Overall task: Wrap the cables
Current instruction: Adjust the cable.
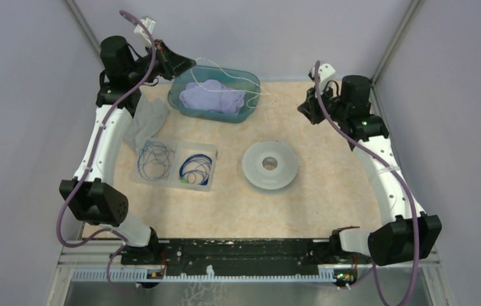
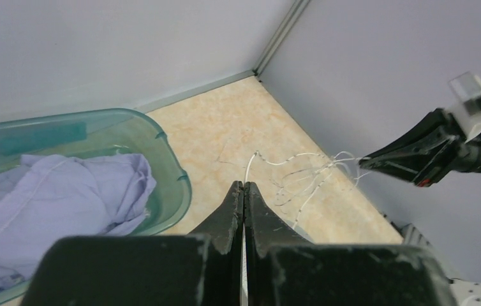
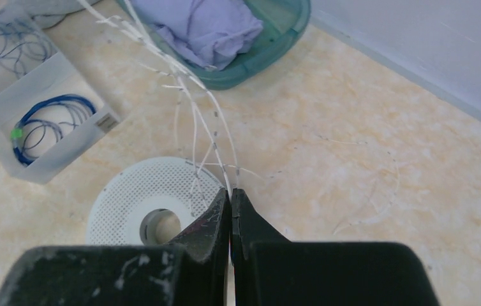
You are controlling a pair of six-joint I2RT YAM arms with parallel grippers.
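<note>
Beige marbled tabletop (image 1: 333, 191), far side: black L gripper (image 2: 244, 186) & R gripper (image 3: 231, 191) both pinch thin whitish cable (image 3: 215, 116), strung between them. Prob. mid-coiling; next needs tangle-free loops.

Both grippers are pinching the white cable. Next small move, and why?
Probably ease the right gripper away from the left gripper to draw the loose strands straight. Both are shut on the white cable, which spans between them in loose, tangled strands past the teal bin.
</note>
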